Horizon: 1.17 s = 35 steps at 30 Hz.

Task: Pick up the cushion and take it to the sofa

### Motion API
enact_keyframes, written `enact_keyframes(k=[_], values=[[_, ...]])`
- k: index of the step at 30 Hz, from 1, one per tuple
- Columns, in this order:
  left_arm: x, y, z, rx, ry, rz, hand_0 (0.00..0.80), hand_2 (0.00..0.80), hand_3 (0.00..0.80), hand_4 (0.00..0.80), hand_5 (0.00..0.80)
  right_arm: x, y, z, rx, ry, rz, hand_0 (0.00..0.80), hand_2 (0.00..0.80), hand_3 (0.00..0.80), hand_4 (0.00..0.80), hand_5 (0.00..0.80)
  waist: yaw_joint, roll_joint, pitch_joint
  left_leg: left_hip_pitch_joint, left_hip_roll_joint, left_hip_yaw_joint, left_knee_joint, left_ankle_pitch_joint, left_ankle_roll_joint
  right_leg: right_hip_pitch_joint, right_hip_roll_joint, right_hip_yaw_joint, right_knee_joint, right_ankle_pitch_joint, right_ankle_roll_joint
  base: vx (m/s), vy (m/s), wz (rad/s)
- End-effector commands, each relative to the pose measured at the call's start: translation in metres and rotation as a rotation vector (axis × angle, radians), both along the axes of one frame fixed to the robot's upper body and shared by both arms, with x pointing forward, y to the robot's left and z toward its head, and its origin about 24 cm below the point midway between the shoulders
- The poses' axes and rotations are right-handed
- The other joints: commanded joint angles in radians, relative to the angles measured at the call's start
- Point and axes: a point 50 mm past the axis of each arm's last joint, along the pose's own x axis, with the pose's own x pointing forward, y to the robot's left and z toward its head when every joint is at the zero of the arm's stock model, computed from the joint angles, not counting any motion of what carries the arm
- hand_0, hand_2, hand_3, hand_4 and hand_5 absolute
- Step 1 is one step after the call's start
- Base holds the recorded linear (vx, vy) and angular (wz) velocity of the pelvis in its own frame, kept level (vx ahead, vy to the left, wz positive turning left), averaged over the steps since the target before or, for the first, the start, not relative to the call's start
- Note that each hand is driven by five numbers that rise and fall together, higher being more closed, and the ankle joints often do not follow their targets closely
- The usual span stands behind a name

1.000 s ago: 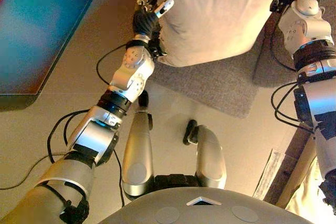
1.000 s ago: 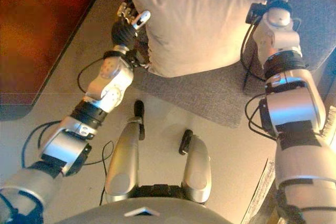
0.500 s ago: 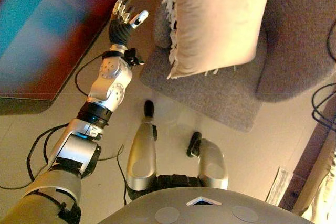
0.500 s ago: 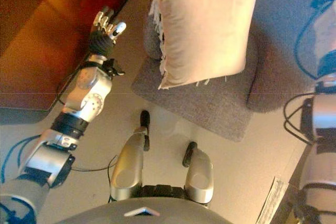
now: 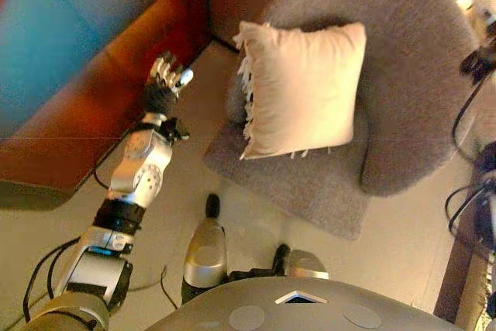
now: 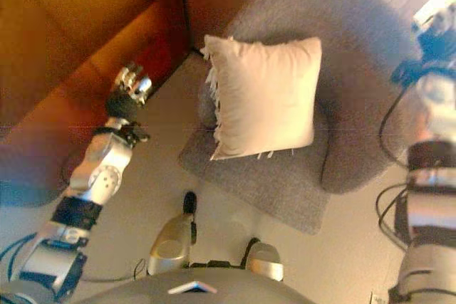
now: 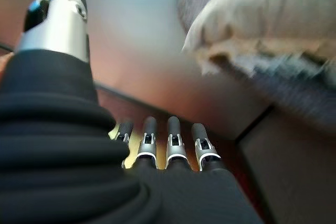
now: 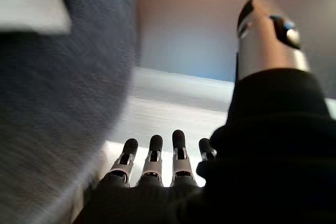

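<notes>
**Cushion resting on the grey armchair, both hands empty**

The cream cushion [image 5: 302, 87] leans upright against the back of a round grey armchair [image 5: 422, 91], its lower edge on the seat and a fringed edge turned toward the robot's left. Nothing holds it. The armchair's fabric looks coarse and woolly, and its seat juts out over a pale, smooth floor [image 5: 174, 207].

To the robot's left stands a reddish-brown sofa [image 5: 85, 106], long and low, running along the left of the scene and meeting a dark corner just behind the armchair. A strip of floor separates it from the chair.

The left hand [image 5: 164, 83] is raised in that strip between sofa and armchair, apart from the cushion. In its wrist view the fingers [image 7: 176, 142] are straight in a row and the thumb stands apart, gripping nothing.

The right hand [image 6: 434, 37] shows at the far right edge beside the armchair's outer side. Its wrist view shows fingers [image 8: 152, 156] straight and spread open, holding nothing, with grey upholstery [image 8: 58, 108] close beside them and a light wall beyond
</notes>
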Motion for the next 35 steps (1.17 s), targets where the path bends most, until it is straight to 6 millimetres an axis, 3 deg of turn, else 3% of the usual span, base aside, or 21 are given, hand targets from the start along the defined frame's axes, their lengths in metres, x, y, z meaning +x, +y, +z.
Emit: enact_keyframes(k=[1, 3, 4, 8, 12, 16, 20, 26, 35], values=[[-0.012, -0.008, 0.0, -0.055, -0.053, -0.069, 0.0, 0.0, 0.0, 0.0, 0.0, -0.017, 0.024, -0.018, 0.008, -0.074, 0.186, 0.0, 0.0, 0.0, 0.0, 0.0, -0.019, 0.048, -0.065, 0.119, 0.082, 0.045, 0.066, -0.162, -0.051, -0.098, -0.045, 0.024, -0.11, 0.225, 0.047, 0.01, 0.06, -0.35], [-0.022, -0.005, -0.012, -0.071, -0.016, -0.081, 0.0, 0.0, 0.0, 0.0, 0.0, -0.035, 0.041, -0.048, 0.106, -0.048, 0.261, 0.0, 0.0, 0.0, 0.0, 0.0, -0.029, 0.054, -0.07, 0.14, 0.078, 0.058, 0.058, -0.163, -0.043, -0.093, -0.04, 0.038, -0.106, 0.221, 0.044, 0.002, 0.058, -0.19], [-0.023, -0.004, -0.013, -0.073, -0.011, -0.083, 0.0, 0.0, 0.0, 0.0, 0.0, -0.036, 0.042, -0.049, 0.113, -0.045, 0.263, 0.0, 0.0, 0.0, 0.0, 0.0, -0.029, 0.054, -0.072, 0.142, 0.077, 0.059, 0.057, -0.164, -0.043, -0.092, -0.04, 0.039, -0.106, 0.221, 0.044, -0.012, 0.047, -0.14], [-0.041, -0.006, -0.029, -0.069, 0.009, -0.122, 0.0, 0.0, 0.0, 0.0, 0.0, -0.065, 0.085, -0.103, 0.322, 0.046, 0.35, 0.0, 0.0, 0.0, 0.0, 0.0, -0.056, 0.065, -0.077, 0.171, 0.064, 0.079, 0.044, -0.172, -0.033, -0.085, -0.037, 0.05, -0.117, 0.224, 0.04, -0.038, 0.059, -0.19], [-0.049, 0.0, -0.038, 0.027, 0.02, -0.054, 0.0, 0.0, 0.0, 0.0, 0.0, -0.082, 0.109, -0.129, 0.431, 0.128, 0.415, 0.0, 0.0, 0.0, 0.0, 0.0, -0.077, 0.078, -0.073, 0.187, 0.052, 0.1, 0.027, -0.176, -0.029, -0.093, -0.043, 0.053, -0.137, 0.245, 0.048, -0.09, 0.084, -0.21], [-0.061, -0.004, -0.052, -0.077, 0.083, -0.068, 0.0, 0.0, 0.0, 0.0, 0.0, -0.096, 0.121, -0.145, 0.56, 0.175, 0.408, 0.0, 0.0, 0.0, 0.0, 0.0, -0.084, 0.086, -0.066, 0.188, 0.041, 0.103, 0.011, -0.174, -0.023, -0.099, -0.04, 0.059, -0.144, 0.252, 0.048, -0.081, 0.062, -0.17], [-0.073, -0.012, -0.062, -0.106, 0.1, -0.094, 0.0, 0.0, 0.0, 0.0, 0.0, -0.106, 0.128, -0.151, 0.659, 0.174, 0.43, 0.0, 0.0, 0.0, 0.0, 0.0, -0.094, 0.089, -0.062, 0.193, 0.041, 0.108, -0.007, -0.169, -0.018, -0.104, -0.033, 0.063, -0.147, 0.25, 0.044, -0.051, 0.036, -0.02], [-0.059, -0.024, -0.052, -0.091, 0.06, -0.158, 0.0, 0.0, 0.0, 0.0, 0.0, -0.089, 0.132, -0.139, 0.639, 0.135, 0.482, 0.0, 0.0, 0.0, 0.0, 0.0, -0.089, 0.089, -0.062, 0.184, 0.044, 0.103, -0.014, -0.163, -0.022, -0.105, -0.025, 0.057, -0.156, 0.247, 0.038, -0.023, 0.001, 0.0], [-0.063, -0.025, -0.056, -0.077, 0.098, -0.167, 0.0, 0.0, 0.0, 0.0, 0.0, -0.096, 0.135, -0.143, 0.616, 0.164, 0.481, 0.0, 0.0, 0.0, 0.0, 0.0, -0.089, 0.082, -0.074, 0.187, 0.049, 0.109, -0.015, -0.164, -0.025, -0.098, -0.022, 0.054, -0.167, 0.249, 0.038, 0.011, -0.023, 0.0]])
